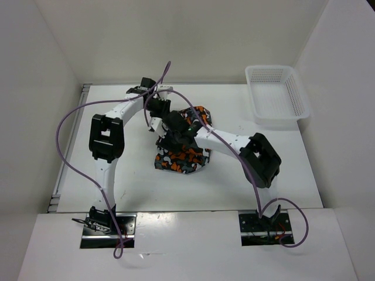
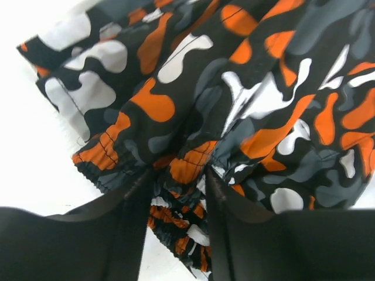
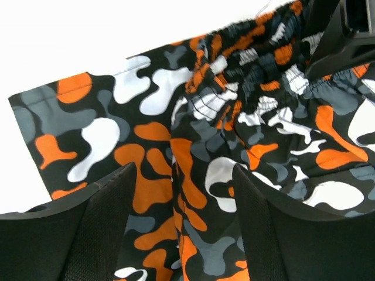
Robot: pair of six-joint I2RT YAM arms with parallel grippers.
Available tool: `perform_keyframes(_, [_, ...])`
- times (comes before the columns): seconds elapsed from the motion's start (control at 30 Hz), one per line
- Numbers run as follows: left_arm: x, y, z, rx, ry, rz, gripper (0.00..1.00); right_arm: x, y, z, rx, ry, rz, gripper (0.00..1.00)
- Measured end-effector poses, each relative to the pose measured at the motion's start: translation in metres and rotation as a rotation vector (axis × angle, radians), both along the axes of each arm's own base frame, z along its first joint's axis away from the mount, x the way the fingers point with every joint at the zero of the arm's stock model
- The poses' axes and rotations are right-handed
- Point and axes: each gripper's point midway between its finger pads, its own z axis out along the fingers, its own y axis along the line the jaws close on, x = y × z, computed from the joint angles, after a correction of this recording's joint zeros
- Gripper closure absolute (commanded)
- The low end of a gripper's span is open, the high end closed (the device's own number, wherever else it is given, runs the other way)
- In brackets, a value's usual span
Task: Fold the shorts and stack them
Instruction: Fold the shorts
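A robot lab cell: white walls (image 1: 193, 41) box in a white table (image 1: 135, 187), arm bases (image 1: 105, 225) bolted at 6 o'clock.

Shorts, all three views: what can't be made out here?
Top view: the arms cover the middle of the shorts, hiding how it is folded.
Left wrist view: the left gripper blocks part of the waistband; fabric is cut off top and right, slightly blurred.
Right wrist view: the right gripper hides the near fabric; right edge cuts off the rest.

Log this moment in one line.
shorts: crumpled, mid-table | left claw: closing on waistband | right claw: open, over the fabric | basket: far right corner
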Motion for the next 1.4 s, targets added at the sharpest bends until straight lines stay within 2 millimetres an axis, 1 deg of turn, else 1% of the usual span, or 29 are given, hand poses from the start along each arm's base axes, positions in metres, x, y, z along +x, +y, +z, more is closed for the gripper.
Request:
perform_keyframes(0.03, [-0.001, 0.001, -0.002, 0.004, 0.008, 0.002, 0.61, -0.001, 0.002, 0.000, 0.002, -0.002, 0.005, 0.32])
perform_keyframes(0.07, [-0.001, 0.001, -0.003, 0.007, 0.010, 0.003, 0.64, -0.001, 0.003, 0.000, 0.002, -0.003, 0.009, 0.37])
perform_keyframes(0.1, [-0.001, 0.001, -0.003, 0.009, 0.009, 0.002, 0.67, 0.000, 0.005, -0.002, 0.000, -0.004, 0.011, 0.40])
perform_keyframes(0.13, [-0.001, 0.001, -0.003, 0.008, 0.006, 0.002, 0.73, 0.002, 0.006, -0.004, 0.000, -0.004, 0.009, 0.44])
perform_keyframes(0.17, [0.000, 0.001, -0.003, 0.009, 0.003, 0.004, 0.75, 0.003, 0.008, -0.006, 0.000, -0.004, 0.009, 0.47])
perform_keyframes(0.23, [0.001, 0.002, -0.003, 0.013, 0.001, 0.004, 0.78, 0.005, 0.010, -0.016, -0.006, 0.002, 0.008, 0.47])
perform_keyframes(0.3, [0.001, 0.002, -0.003, 0.014, -0.005, 0.000, 0.82, 0.006, 0.010, -0.028, -0.022, 0.014, 0.007, 0.53])
perform_keyframes(0.33, [0.001, 0.002, -0.003, 0.015, -0.007, -0.002, 0.82, 0.006, 0.010, -0.033, -0.031, 0.019, 0.005, 0.56])
perform_keyframes(0.37, [0.001, 0.002, -0.003, 0.016, -0.008, -0.004, 0.86, 0.007, 0.009, -0.039, -0.040, 0.023, 0.003, 0.65])
perform_keyframes(0.47, [0.002, 0.002, -0.003, 0.019, -0.011, -0.006, 0.94, 0.009, 0.007, -0.053, -0.068, 0.023, -0.008, 0.85])
perform_keyframes(0.5, [0.002, 0.003, -0.003, 0.021, -0.011, -0.005, 0.99, 0.010, 0.006, -0.055, -0.075, 0.022, -0.012, 0.94])
perform_keyframes(0.53, [0.002, 0.003, -0.004, 0.024, -0.012, -0.005, 1.00, 0.012, 0.005, -0.055, -0.080, 0.017, -0.014, 0.98])
perform_keyframes(0.57, [0.002, 0.004, -0.004, 0.026, -0.013, -0.003, 1.00, 0.013, 0.006, -0.053, -0.082, 0.010, -0.012, 1.00])
perform_keyframes(0.63, [0.004, 0.005, -0.004, 0.032, -0.018, 0.001, 1.00, 0.015, 0.009, -0.047, -0.075, -0.003, -0.002, 1.00])
perform_keyframes(0.73, [0.007, 0.007, -0.004, 0.047, -0.028, 0.011, 1.00, 0.010, 0.012, -0.033, -0.057, 0.003, 0.034, 1.00])
perform_keyframes(0.8, [0.009, 0.008, -0.003, 0.053, -0.035, 0.015, 1.00, 0.001, 0.014, -0.015, -0.028, 0.013, 0.072, 1.00])
perform_keyframes(0.9, [0.009, 0.007, 0.002, 0.052, -0.034, 0.014, 1.00, -0.011, 0.022, 0.019, 0.034, 0.000, 0.136, 0.99])
perform_keyframes(0.97, [0.008, 0.004, 0.005, 0.046, -0.036, 0.007, 1.00, -0.017, 0.027, 0.038, 0.071, -0.014, 0.174, 0.99])
perform_keyframes(1.03, [0.004, 0.002, 0.004, 0.042, -0.021, -0.001, 1.00, -0.022, 0.029, 0.042, 0.078, -0.012, 0.208, 0.99])
perform_keyframes(1.1, [0.001, 0.001, 0.003, 0.043, -0.011, -0.004, 1.00, -0.027, 0.030, 0.038, 0.064, 0.003, 0.252, 0.99])
perform_keyframes(1.13, [0.000, 0.001, 0.003, 0.044, -0.007, -0.004, 1.00, -0.029, 0.030, 0.035, 0.053, 0.016, 0.275, 0.94])
perform_keyframes(1.17, [0.000, 0.002, 0.003, 0.045, -0.005, -0.004, 1.00, -0.031, 0.032, 0.029, 0.043, 0.027, 0.302, 0.86])
perform_keyframes(1.2, [0.001, 0.002, 0.004, 0.046, -0.008, -0.003, 1.00, -0.032, 0.034, 0.024, 0.035, 0.040, 0.322, 0.72])
perform_keyframes(1.23, [0.003, 0.002, 0.005, 0.048, -0.016, -0.002, 0.97, -0.035, 0.035, 0.017, 0.024, 0.060, 0.348, 0.46])
perform_keyframes(1.27, [0.007, 0.002, 0.006, 0.048, -0.028, 0.001, 0.93, -0.039, 0.037, 0.009, 0.013, 0.082, 0.372, 0.27])
perform_keyframes(1.3, [0.012, 0.002, 0.008, 0.048, -0.044, 0.005, 0.87, -0.042, 0.039, 0.001, 0.000, 0.099, 0.397, 0.21])
perform_keyframes(1.33, [0.015, 0.002, 0.009, 0.050, -0.054, 0.007, 0.81, -0.046, 0.040, -0.006, -0.012, 0.114, 0.419, 0.19])
perform_keyframes(1.37, [0.017, 0.002, 0.011, 0.050, -0.061, 0.008, 0.74, -0.050, 0.041, -0.011, -0.026, 0.124, 0.431, 0.18])
perform_keyframes(1.4, [0.019, 0.003, 0.013, 0.050, -0.070, 0.010, 0.62, -0.054, 0.041, -0.014, -0.036, 0.131, 0.438, 0.18])
